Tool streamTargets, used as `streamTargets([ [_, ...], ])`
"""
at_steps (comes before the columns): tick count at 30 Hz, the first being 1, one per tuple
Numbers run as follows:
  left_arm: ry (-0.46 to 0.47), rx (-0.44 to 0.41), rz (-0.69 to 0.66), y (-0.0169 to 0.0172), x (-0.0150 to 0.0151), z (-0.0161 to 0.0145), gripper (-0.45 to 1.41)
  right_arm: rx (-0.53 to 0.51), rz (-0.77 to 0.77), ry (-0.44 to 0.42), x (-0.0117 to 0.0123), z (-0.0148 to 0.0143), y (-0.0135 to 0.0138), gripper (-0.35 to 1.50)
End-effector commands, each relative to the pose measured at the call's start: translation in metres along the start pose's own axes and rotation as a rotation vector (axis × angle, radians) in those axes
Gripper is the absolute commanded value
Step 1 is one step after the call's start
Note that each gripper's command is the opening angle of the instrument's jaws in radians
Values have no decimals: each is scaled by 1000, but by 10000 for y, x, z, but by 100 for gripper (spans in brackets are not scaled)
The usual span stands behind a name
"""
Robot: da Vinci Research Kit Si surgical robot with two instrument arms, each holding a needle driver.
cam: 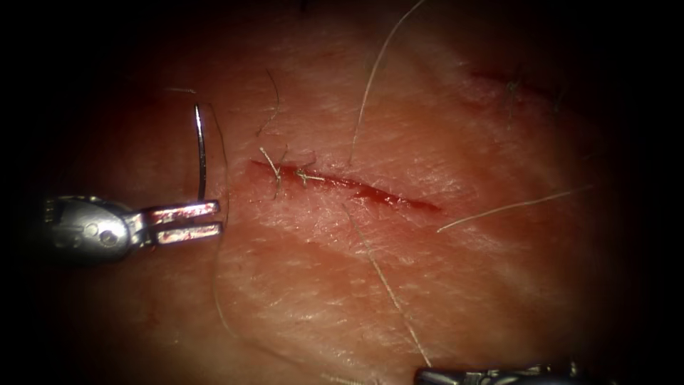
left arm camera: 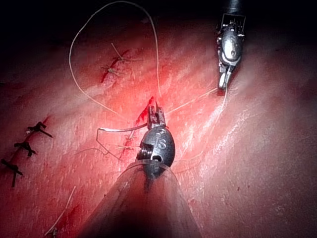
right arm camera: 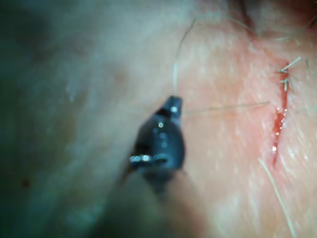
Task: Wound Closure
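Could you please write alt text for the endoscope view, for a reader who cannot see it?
The left tool holds the curved needle near one end, clear of the tissue, left of the cut. Two stitches close the cut's left end; thread trails across the tissue.

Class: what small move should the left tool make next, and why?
Probably carry the needle further left, away from the cut, to draw the thread through: the left tool holds it near one end, clear of the tissue, left of the cut; stitches sit only at its left end.
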Motion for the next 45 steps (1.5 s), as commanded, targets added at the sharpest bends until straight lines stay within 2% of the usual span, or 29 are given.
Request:
streamTargets([
  [1,1,-1,-7,4,-4,7,-45,14,9,18,11,9,-25,-35],
  [4,2,-3,-6,3,-5,5,-45,33,27,56,29,14,-41,-35],
  [7,3,-5,-5,1,-8,2,-45,43,35,66,43,21,-44,-35],
  [10,-6,3,-4,-2,-13,-3,-45,40,52,69,51,18,-35,91],
  [11,-11,7,-4,-3,-14,-5,-45,37,68,69,52,16,-32,115],
  [13,-17,12,-4,-6,-17,-11,-45,33,81,64,53,6,-23,133],
  [20,-67,54,-12,-27,-27,-40,-45,47,92,63,35,-21,4,136],
  [25,-92,74,-16,-35,-37,-58,-45,35,81,40,14,-23,32,126],
  [34,-103,88,-19,-32,-40,-56,-45,-99,64,-18,-39,23,108,121],
  [37,-99,84,-18,-31,-40,-53,-45,-135,50,-38,-56,47,133,120],
  [45,-96,82,-17,-28,-40,-52,-45,-113,-6,-1,-104,100,174,106],
])
